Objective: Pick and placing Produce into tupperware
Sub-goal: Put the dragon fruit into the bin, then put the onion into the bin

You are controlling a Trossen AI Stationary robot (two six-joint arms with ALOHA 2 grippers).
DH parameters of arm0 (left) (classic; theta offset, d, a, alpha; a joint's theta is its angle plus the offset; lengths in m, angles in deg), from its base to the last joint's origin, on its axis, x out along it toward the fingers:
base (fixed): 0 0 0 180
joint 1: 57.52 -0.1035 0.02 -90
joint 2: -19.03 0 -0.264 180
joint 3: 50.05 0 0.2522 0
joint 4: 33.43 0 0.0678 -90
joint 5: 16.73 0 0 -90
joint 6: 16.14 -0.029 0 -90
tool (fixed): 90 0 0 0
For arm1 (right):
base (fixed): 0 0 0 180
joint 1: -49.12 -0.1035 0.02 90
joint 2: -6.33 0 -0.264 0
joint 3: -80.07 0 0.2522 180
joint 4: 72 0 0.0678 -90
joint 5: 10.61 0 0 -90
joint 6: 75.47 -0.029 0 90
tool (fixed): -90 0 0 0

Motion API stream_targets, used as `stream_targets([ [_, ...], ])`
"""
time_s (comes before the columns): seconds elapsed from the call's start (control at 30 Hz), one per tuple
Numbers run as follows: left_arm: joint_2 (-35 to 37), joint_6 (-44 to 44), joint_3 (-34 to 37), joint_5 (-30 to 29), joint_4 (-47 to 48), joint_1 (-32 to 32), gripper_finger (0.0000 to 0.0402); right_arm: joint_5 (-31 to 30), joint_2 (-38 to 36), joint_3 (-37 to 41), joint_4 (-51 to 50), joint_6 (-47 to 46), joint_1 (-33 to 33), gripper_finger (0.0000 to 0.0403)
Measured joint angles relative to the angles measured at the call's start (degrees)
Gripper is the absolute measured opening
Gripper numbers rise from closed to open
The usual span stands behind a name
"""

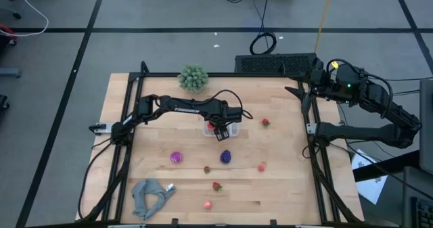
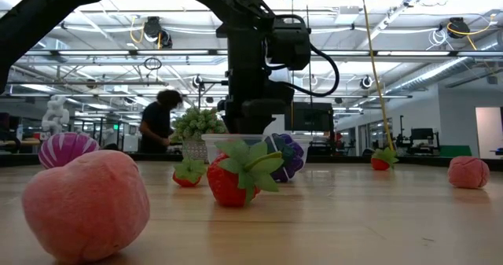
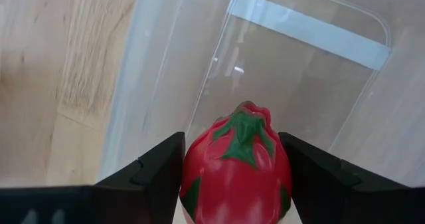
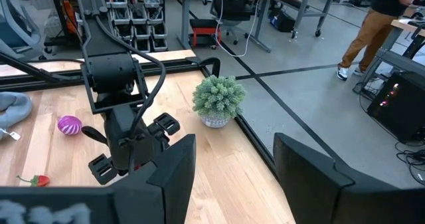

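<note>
Produce piece point(image 3: 237, 164) in left pincer point(image 3: 232, 167), bottom cut off.

Green bushy ball point(image 1: 193, 78), grey cloth point(image 1: 150, 195), wooden table point(image 1: 284, 187)

We see the left gripper point(image 1: 220, 130) and its arm point(image 1: 177, 107) covering the tupperware point(image 1: 232, 129); scattered produce point(image 1: 225, 157) dots the near boards; bare wood point(image 1: 284, 187) lies right; the green bush point(image 1: 193, 78) blocks the far edge.
</note>
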Motion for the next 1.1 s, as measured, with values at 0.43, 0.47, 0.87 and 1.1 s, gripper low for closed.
stream_targets([
  [0.43, 0.0, -0.19, -0.02, -0.17, -0.02, 0.33, 0.0232, 0.0, 0.0, 0.02, 0.0, -0.46, 0.0, 0.0193],
  [0.47, 0.0, -0.19, -0.02, -0.16, -0.02, 0.33, 0.0232, 0.0, 0.0, 0.02, 0.0, -0.46, 0.0, 0.0193],
  [0.87, 0.0, -0.46, -0.02, -0.2, -0.15, 0.33, 0.0289, 0.0, 0.0, 0.02, 0.0, -0.46, 0.01, 0.0193],
  [1.1, 0.0, -0.35, -0.04, -0.18, -0.06, 0.33, 0.0351, 0.0, 0.02, 0.02, 0.0, -0.45, 0.02, 0.0193],
])
